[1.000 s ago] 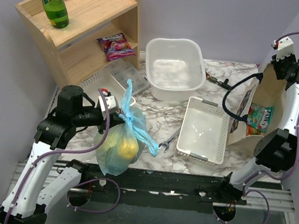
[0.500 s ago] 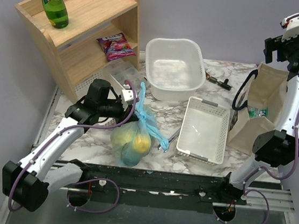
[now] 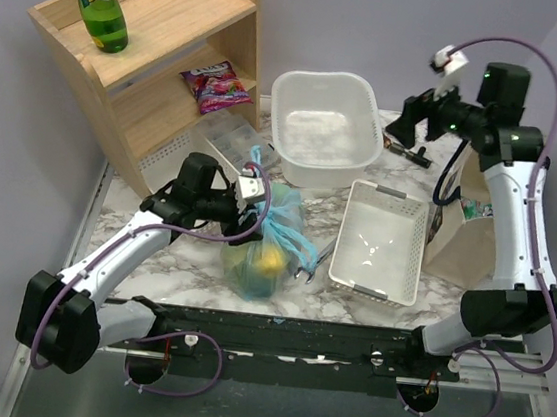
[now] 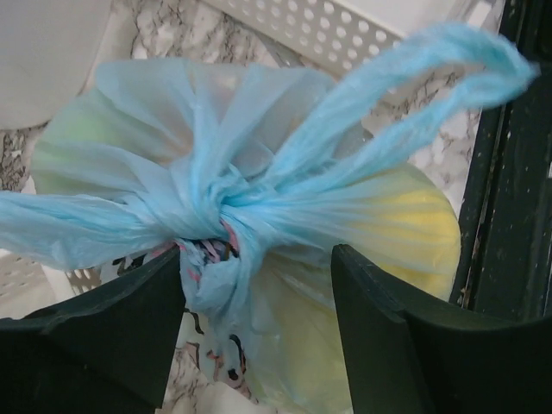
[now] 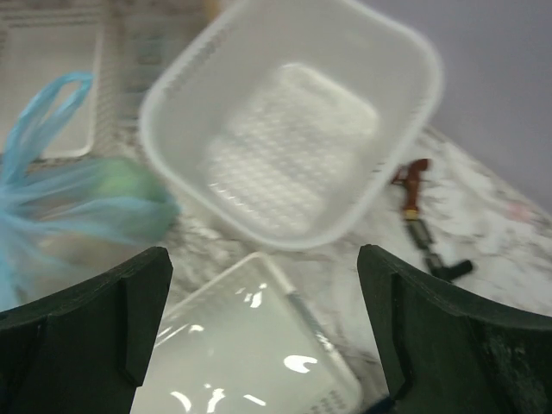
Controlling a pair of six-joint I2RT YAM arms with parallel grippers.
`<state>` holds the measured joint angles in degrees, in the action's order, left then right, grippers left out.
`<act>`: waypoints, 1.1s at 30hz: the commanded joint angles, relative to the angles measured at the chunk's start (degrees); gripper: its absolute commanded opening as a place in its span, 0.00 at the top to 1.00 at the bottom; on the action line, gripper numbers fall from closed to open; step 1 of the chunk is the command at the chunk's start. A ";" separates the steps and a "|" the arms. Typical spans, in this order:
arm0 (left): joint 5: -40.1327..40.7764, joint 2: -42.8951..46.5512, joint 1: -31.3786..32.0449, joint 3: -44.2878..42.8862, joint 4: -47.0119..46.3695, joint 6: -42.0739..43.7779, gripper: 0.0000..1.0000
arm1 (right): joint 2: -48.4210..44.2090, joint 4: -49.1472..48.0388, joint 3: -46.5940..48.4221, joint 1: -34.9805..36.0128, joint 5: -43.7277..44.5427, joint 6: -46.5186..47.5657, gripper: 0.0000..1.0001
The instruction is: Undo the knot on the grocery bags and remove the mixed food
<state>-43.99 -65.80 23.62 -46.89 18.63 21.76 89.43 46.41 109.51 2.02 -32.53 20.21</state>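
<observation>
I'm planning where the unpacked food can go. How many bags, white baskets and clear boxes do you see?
Bags: 2 (blue plastic bag, beige tote)
White baskets: 3 (deep basket, two shallow baskets)
Clear box: 1
Total: 6

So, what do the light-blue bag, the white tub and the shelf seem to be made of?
The light-blue bag: thin plastic film, translucent, since it crumples and yellow shows through. The white tub: likely moulded plastic, smooth, slightly glossy. The shelf: pale wood by its colour and grain, unpainted; solid or veneer, cannot tell.
</observation>
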 commanded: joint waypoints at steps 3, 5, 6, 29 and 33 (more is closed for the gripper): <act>-0.93 9.44 -2.28 1.75 6.47 9.50 0.29 | -1.89 -0.53 -9.98 12.01 -8.47 -4.75 0.04; -0.09 11.95 -2.55 1.37 8.09 10.01 0.29 | -1.56 -2.47 -12.51 16.50 -9.04 -4.95 0.06; 0.36 13.04 -2.65 1.49 8.44 10.06 0.29 | -1.31 -3.89 -14.17 18.76 -9.31 -5.18 0.07; 12.26 9.42 -0.89 10.38 -11.16 3.62 0.56 | 9.82 -24.74 -30.11 37.86 -5.88 -1.79 0.49; 12.60 9.82 -0.77 10.68 -9.75 3.79 0.90 | 8.60 -23.25 -31.50 37.88 -4.51 -0.76 0.73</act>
<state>-33.47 -56.49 22.44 -36.60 10.31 25.12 99.13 22.81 79.48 39.40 -39.35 17.61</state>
